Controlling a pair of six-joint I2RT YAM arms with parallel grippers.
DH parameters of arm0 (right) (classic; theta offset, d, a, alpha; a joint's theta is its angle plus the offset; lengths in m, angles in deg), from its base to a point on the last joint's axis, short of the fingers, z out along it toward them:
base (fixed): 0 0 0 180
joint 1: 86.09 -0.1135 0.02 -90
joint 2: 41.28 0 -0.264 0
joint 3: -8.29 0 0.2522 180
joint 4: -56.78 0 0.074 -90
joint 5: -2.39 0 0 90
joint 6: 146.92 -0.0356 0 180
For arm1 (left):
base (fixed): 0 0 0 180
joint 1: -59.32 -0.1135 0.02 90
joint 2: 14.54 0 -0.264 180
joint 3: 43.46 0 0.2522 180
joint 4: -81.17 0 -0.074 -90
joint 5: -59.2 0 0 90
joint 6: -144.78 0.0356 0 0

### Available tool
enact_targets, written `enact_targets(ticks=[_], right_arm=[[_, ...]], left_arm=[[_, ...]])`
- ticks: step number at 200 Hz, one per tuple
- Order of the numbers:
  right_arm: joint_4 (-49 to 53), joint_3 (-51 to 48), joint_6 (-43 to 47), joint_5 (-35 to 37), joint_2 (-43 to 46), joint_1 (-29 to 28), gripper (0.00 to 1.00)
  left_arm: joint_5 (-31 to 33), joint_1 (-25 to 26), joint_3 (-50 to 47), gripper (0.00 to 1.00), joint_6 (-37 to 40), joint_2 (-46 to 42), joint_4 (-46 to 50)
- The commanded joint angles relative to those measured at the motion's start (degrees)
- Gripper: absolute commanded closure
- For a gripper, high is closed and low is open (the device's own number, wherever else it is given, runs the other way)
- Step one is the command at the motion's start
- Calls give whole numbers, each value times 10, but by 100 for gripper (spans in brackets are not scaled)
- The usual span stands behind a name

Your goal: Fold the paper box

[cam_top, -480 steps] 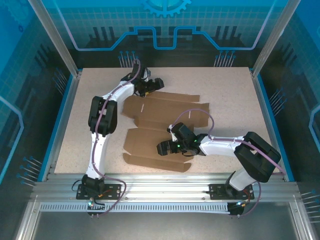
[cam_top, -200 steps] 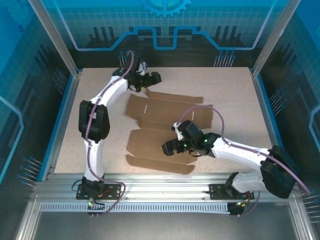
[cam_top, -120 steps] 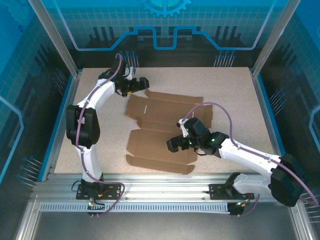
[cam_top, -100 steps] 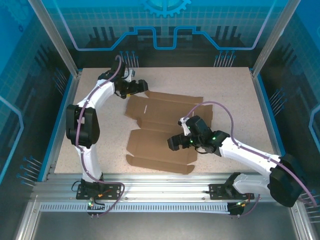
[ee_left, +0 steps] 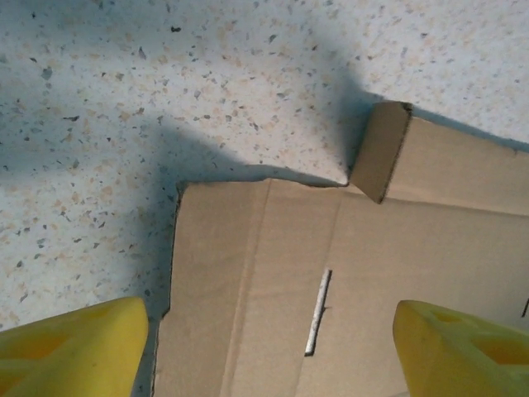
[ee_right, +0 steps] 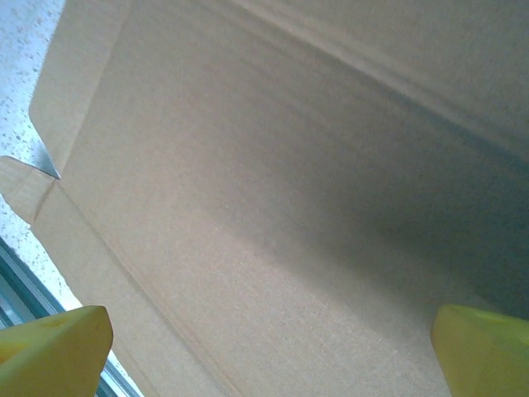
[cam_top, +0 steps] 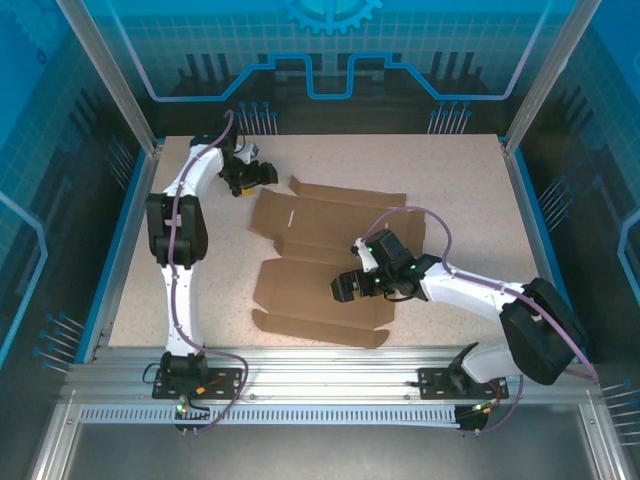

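The paper box (cam_top: 320,262) lies unfolded and flat on the speckled table (cam_top: 470,200), its flaps spread out. My left gripper (cam_top: 262,175) hangs open by the box's far-left corner. Seen from the left wrist, its yellow fingertips (ee_left: 74,347) straddle the corner panel (ee_left: 248,273), which has a small slit (ee_left: 316,313), with a short tab (ee_left: 380,149) raised beyond it. Over the box's near middle my right gripper (cam_top: 338,289) is open and low. From the right wrist, bare cardboard (ee_right: 273,207) spans the wide gap between its fingertips (ee_right: 483,347). Neither holds anything.
Aluminium rails (cam_top: 330,375) run along the near edge by the arm bases. Posts and blue transparent walls (cam_top: 80,200) close in the table on the other sides. Bare tabletop lies to the right of the box and along the far edge.
My left arm has swung back and left, from over the far flap to the box's far-left corner. My right arm's elbow has swung about while its gripper stayed over the box's near middle.
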Motion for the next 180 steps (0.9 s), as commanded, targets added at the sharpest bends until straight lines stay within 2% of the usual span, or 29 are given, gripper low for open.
enact_targets(ticks=[1, 31, 58, 72, 96, 117, 137, 180], right_arm=[[-13, 12, -1, -27, -19, 6, 0], [-25, 5, -6, -31, -32, 6, 0], [-32, 0, -8, -38, -41, 6, 0], [-31, 0, -7, -40, -46, 6, 0], [-32, -2, -4, -39, -52, 6, 0], [-31, -5, -8, -31, -61, 6, 0], [-30, -8, -18, -20, -67, 6, 0], [-2, 1, -12, 10, -75, 35, 0]], left_arm=[[9, -3, 66, 22, 45, 38, 102], [34, -7, 101, 25, 53, 73, 120], [23, -7, 112, 33, 54, 89, 120], [18, -8, 118, 34, 55, 101, 124], [-19, -7, 122, 39, 57, 114, 125], [-50, -7, 122, 47, 56, 121, 122], [-73, -7, 120, 59, 54, 122, 122], [-74, -6, 77, 70, 49, 91, 117]])
